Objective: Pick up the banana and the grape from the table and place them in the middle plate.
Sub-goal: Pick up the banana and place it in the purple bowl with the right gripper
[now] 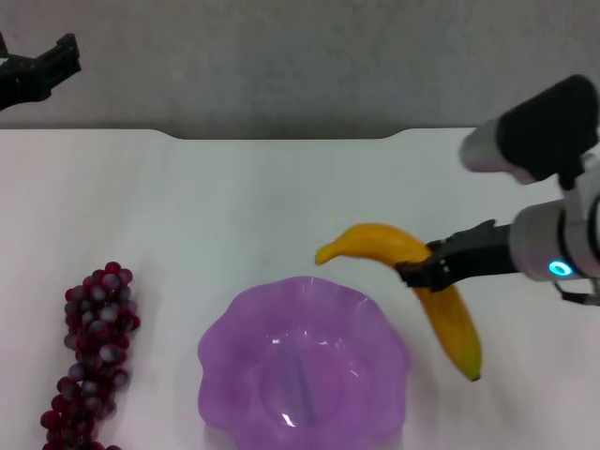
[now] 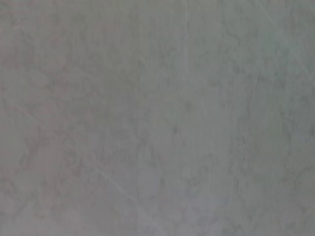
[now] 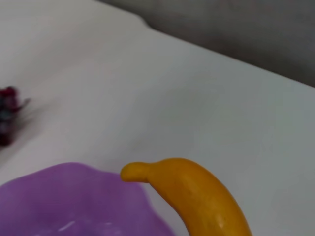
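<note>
The yellow-orange banana point(image 1: 375, 242) is held above the white table point(image 1: 234, 206) just right of the purple middle plate point(image 1: 225, 330). My right gripper point(image 1: 419, 272) reaches in from the right and is shut across the banana's middle. The right wrist view shows the banana point(image 3: 197, 196) close up, with the plate's rim point(image 3: 59, 196) beside its stem end. The bunch of dark red-purple grapes point(image 1: 94, 356) lies on the table left of the plate, and shows far off in the right wrist view point(image 3: 6, 113). My left gripper point(image 1: 42, 70) is parked at the far left, beyond the table's far edge.
The plate holds nothing. The table's notched far edge point(image 1: 281, 137) runs across the back, with grey floor beyond it. The left wrist view shows only grey floor point(image 2: 157, 118).
</note>
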You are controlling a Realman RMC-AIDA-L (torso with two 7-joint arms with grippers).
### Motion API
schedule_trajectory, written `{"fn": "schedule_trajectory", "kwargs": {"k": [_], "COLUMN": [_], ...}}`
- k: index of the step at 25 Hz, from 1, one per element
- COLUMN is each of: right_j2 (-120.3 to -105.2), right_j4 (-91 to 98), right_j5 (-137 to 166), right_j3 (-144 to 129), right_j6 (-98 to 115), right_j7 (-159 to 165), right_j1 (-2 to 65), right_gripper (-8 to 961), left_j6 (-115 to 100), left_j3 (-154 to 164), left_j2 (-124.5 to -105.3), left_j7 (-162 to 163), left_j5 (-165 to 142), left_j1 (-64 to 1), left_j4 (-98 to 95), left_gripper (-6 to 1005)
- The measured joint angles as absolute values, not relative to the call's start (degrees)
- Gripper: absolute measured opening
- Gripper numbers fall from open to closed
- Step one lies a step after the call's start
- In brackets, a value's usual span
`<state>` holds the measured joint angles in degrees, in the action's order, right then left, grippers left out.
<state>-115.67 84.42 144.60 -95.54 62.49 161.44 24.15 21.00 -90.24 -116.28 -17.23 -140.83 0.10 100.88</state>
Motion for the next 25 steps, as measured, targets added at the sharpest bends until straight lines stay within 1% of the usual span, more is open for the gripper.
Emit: {"fn": "schedule_trajectory", "kwargs": {"k": [15, 25], "right_j2": [-115.66, -115.62], "right_j4": [83.7, 70.2], "right_j5": [142.5, 138.3], "right_j3": [-104.1, -108.6], "right_j6": [63.4, 58.7], "right_j7": [161.5, 161.5], "right_j1": [28.6, 35.7], "right_gripper": [510, 509], "left_j6": [20.5, 20.3], "left_j3": [-90.1, -90.0], "left_j2": [-116.28, -116.28], "left_j7": [-17.2, -17.2], "left_j5": [-140.8, -140.8], "left_j1": [0.1, 0.0], "left_j4": [101.0, 101.0], "left_gripper": [847, 847]}}
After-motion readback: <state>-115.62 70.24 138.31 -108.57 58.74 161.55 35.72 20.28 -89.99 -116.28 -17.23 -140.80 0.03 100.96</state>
